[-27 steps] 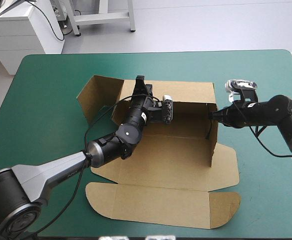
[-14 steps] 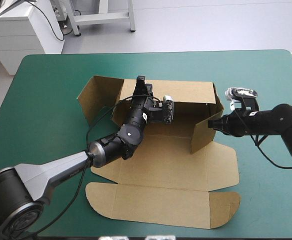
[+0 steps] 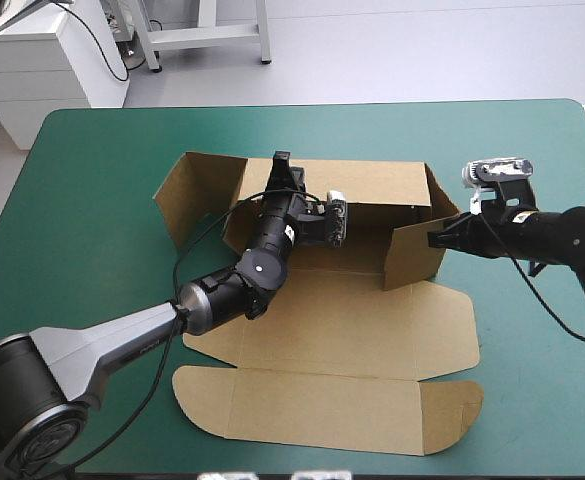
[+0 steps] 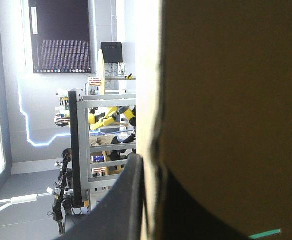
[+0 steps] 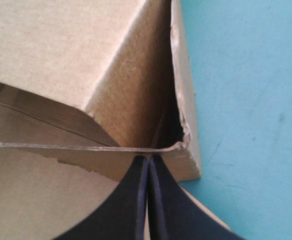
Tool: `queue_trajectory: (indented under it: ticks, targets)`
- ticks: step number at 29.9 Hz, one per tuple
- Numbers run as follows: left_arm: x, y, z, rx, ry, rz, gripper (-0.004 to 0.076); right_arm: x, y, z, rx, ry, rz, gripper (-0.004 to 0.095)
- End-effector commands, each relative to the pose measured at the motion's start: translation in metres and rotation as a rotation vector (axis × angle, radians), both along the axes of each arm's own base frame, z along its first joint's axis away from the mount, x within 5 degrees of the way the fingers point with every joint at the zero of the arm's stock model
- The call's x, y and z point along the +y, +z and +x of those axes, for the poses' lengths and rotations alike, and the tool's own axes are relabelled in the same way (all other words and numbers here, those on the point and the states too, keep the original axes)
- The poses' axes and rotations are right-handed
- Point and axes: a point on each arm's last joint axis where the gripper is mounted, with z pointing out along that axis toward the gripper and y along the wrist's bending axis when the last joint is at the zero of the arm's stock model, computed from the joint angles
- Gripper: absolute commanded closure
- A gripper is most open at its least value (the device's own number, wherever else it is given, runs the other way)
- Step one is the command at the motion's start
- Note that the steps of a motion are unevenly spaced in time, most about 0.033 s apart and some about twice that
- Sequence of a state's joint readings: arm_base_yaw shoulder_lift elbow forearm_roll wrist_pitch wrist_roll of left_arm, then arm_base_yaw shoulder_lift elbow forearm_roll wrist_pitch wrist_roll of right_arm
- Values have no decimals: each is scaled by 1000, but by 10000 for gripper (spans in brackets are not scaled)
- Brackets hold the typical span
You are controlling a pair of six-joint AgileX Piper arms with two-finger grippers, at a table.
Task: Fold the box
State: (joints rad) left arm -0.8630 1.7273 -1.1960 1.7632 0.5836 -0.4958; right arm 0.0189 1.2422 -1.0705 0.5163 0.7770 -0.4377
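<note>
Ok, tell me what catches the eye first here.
A big brown box lies half-formed at the centre of the teal-green table, its back wall raised. The left pincer clamps that wall's top edge; the right pincer, shut, points at the right side flap.

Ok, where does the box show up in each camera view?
High view: the box sits mid-table, back wall and right flap raised.
Left wrist view: its board, clamped in the left gripper, fills one side.
Right wrist view: its raised flap, at the tips of the right gripper.
Shared landmark: the teal-green cover.
</note>
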Motion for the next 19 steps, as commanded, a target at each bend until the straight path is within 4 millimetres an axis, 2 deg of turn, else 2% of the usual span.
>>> queue_trajectory:
  ticks: [1, 4, 6, 8, 11, 13, 19]
  targets:
    - [4, 20, -2, -61, 20, -31, 731, -7, 26, -9, -128, 0, -112, 893]
    - [4, 20, -2, -61, 20, -31, 731, -10, 22, -12, -105, 51, -204, 778]
    - [4, 20, -2, -62, 22, -31, 731, -9, 18, -11, -96, 98, -241, 659]
    - [4, 20, -2, -62, 22, -31, 731, -8, 15, -9, -100, 139, -268, 544]
    - [4, 20, -2, -63, 23, -31, 731, -9, 10, -1, -124, 186, -322, 441]
    - [4, 20, -2, -63, 24, -30, 731, -9, 4, 7, -124, 210, -345, 413]
    - [4, 21, -2, -62, 27, -37, 731, -1, -19, 27, -90, 317, -317, 410]
